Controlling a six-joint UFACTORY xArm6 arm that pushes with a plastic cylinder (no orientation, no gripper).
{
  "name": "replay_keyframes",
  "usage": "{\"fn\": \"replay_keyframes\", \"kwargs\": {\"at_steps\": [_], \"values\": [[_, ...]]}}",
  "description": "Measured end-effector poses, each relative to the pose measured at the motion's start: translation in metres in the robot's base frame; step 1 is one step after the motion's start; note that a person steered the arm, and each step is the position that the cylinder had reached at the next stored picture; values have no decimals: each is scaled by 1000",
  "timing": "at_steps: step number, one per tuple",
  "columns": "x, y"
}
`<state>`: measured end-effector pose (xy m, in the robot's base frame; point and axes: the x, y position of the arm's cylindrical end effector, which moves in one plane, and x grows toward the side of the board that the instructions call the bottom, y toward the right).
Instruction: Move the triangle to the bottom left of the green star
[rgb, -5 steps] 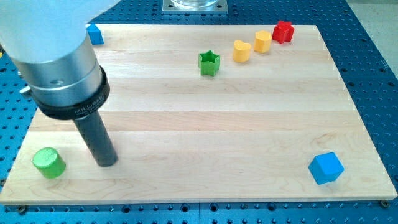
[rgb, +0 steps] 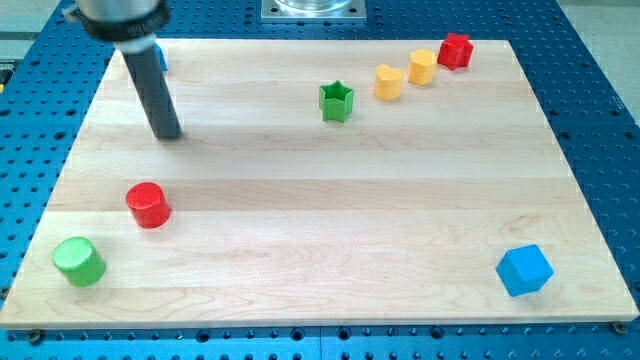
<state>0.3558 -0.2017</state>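
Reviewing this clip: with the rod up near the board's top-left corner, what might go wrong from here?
1. The blue block at the view's top left is mostly hidden behind the rod, so its shape cannot be confirmed; it sits near the wooden board edge, and a misaligned push might slide it off.
2. My tip rests below that block, so it probably needs to go around it before pushing toward the green star.
3. Overshooting might nudge the star itself.
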Motion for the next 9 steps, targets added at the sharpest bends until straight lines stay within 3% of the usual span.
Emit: {"fn": "replay_keyframes", "kwargs": {"at_steps": [1, 2, 4, 5, 6, 7, 8, 9], "values": [[-86, -36], [-120, -101], [-165, -101], [-155, -83], [-90, -39], [-78, -59], [-110, -97], [-162, -71]]}}
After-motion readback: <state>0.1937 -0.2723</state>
